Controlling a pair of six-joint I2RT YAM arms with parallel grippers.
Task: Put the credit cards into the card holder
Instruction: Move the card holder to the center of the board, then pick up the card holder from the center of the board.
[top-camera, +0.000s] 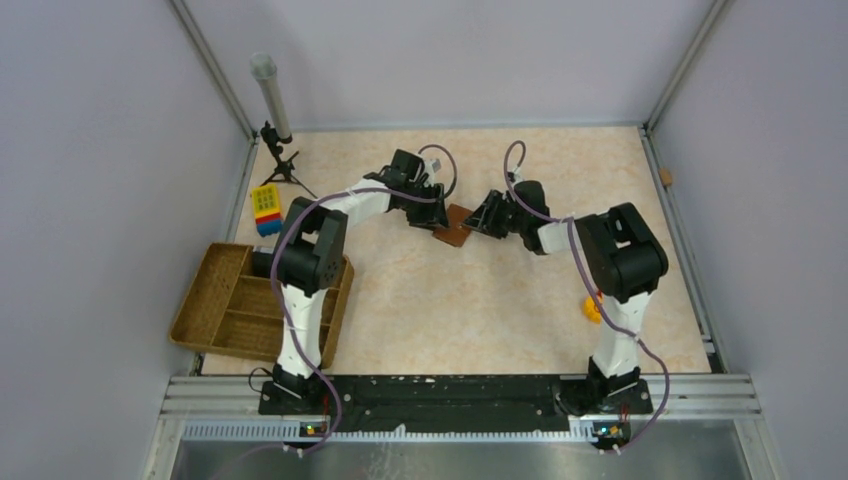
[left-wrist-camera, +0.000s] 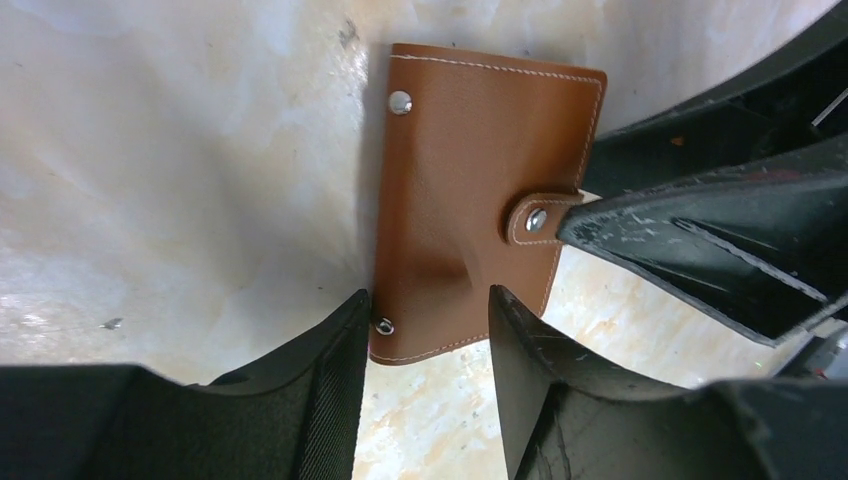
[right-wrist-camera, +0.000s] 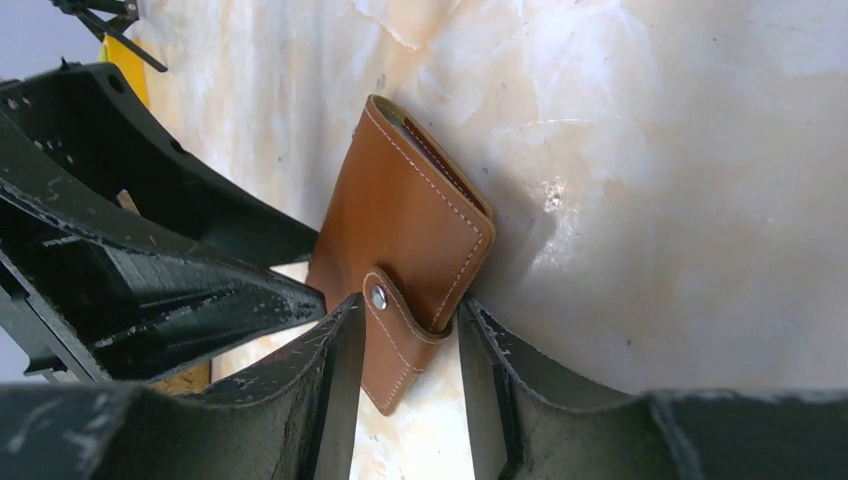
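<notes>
Top external view sets the card holder (top-camera: 455, 228) on the far half of the surface (top-camera: 480, 310), about midway between its left and right edges. There it is only a small brown patch, with the left claw (top-camera: 440, 218) and the right claw (top-camera: 476, 222) meeting over it.

The wrist views give its look. It is tan leather with white stitching round the rim. A short strap (left-wrist-camera: 535, 215) fastened by a metal snap (left-wrist-camera: 537, 220) wraps one long edge, and two metal studs (left-wrist-camera: 400, 101) sit along the opposite edge. The leather shows a soft dent near the middle.

From the left wrist, the left claw is closing around the holder's near end. One finger (left-wrist-camera: 330, 380) is beside the studded edge and the other (left-wrist-camera: 530, 370) covers the strap-side corner. The right claw's dark finger touches the strap.

Only the right wrist shows the open end (right-wrist-camera: 435, 160), a dark slot at the top whose contents cannot be made out. It also shows the right claw closing around the strap edge, fingers on either side of it.

Only the overhead view takes in the woven compartmented tray (top-camera: 215, 300) at the left edge, partly hidden by the left arm. It also shows the yellow-and-blue block (top-camera: 265, 210) beyond the tray. A small orange object (top-camera: 592, 308) near the right edge is largely hidden behind the right arm.
</notes>
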